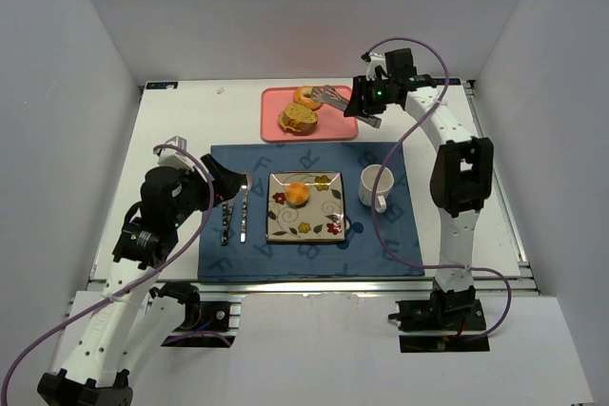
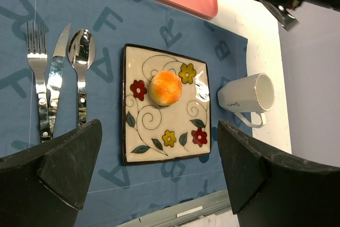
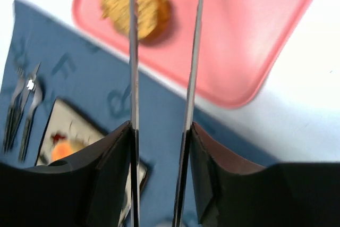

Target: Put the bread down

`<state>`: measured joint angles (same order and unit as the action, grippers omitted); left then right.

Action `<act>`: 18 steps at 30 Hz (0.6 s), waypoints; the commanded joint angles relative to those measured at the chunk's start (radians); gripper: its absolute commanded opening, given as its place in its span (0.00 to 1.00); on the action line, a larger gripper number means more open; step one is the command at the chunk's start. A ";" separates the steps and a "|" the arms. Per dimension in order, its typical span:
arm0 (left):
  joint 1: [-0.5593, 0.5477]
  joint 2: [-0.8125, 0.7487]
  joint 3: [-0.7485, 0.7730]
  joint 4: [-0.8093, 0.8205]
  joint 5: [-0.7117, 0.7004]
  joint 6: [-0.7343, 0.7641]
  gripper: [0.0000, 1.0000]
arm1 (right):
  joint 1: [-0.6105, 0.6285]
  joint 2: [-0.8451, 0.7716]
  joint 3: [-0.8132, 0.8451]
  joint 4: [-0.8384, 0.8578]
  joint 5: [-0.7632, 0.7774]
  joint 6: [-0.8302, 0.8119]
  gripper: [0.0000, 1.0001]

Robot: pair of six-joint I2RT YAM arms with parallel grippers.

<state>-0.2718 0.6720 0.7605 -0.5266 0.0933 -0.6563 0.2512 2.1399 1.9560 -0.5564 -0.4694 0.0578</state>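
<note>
- Judging the grab first: my right gripper [image 1: 369, 100] is clamped on the handle end of a pair of tongs [image 1: 333, 97]. Their two blades stand apart over the pink tray [image 1: 341, 126]. The wrist view cuts off the tips, so I cannot tell whether anything sits between them.
- The main risk, as I see it, is the blades themselves. They are thin and smooth, and a piece pinched off-centre could twist out during the carry and land on the blue placemat [image 1: 385, 244].
- Squeezing harder is its own hazard, since it could crush the bread or shift the tongs within my fingers.
- The way from tray to plate runs near the white mug [image 1: 376, 184], and a low swing could tip it over.
- The flowered plate [image 1: 326, 225] already carries an orange bun [image 1: 297, 194] near its middle. A second piece set on top of it may roll off, so I would aim for the bare glaze beside it.
- My left gripper [image 1: 221, 181] hovers with its jaws wide apart, holding nothing, over the left of the mat by the cutlery [image 2: 56, 78]. I judge it to be out of the way.
- The tray holds two pieces, a larger brown piece [image 1: 297, 120] and a smaller ring-shaped one [image 1: 306, 96] just behind it, next to the tong blades.
- The plate holds only the bun.
- I see nothing in the mug.
</note>
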 commanded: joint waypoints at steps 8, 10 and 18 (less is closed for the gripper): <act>0.000 0.018 0.005 0.019 -0.006 -0.040 0.98 | 0.003 0.149 0.187 0.144 0.058 0.223 0.54; 0.002 0.024 0.000 0.023 -0.006 -0.042 0.98 | 0.002 0.160 0.193 0.151 0.061 0.235 0.54; 0.002 0.075 0.013 0.043 0.000 -0.029 0.98 | 0.003 0.212 0.204 0.167 0.089 0.254 0.53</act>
<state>-0.2718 0.7380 0.7605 -0.5056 0.0933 -0.6888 0.2516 2.3287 2.1120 -0.4366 -0.3920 0.2913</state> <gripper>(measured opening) 0.979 0.537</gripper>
